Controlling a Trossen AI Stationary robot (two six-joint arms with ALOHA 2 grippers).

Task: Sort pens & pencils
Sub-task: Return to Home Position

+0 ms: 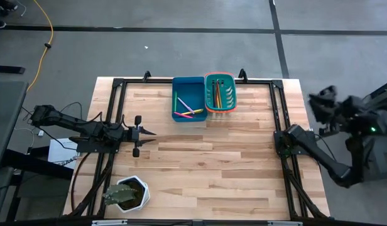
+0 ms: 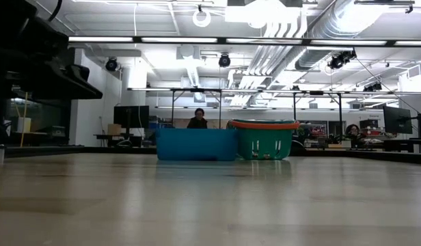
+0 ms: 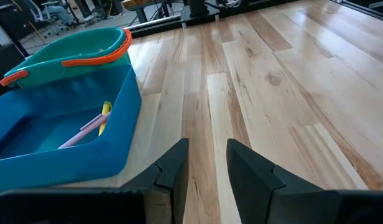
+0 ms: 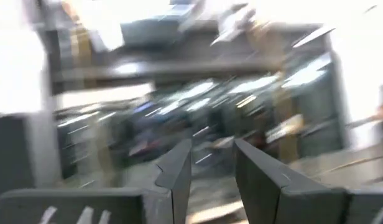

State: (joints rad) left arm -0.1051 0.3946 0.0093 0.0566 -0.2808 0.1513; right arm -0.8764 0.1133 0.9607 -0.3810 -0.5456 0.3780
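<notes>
Holding pens & pencils (image 1: 186, 105), one blue bin (image 1: 188, 80) adjoins one green bin (image 1: 220, 74).

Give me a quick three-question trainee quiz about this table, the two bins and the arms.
1. True or false: pens lie loose on the table.
2. Whose claw is over the table: A left arm's, B right arm's, C neither?
3. What stands on the table besides the blue bin and green bin?
Key: 1 false, all lie in bins. 2 A, the left claw. 3 a potted plant.
</notes>
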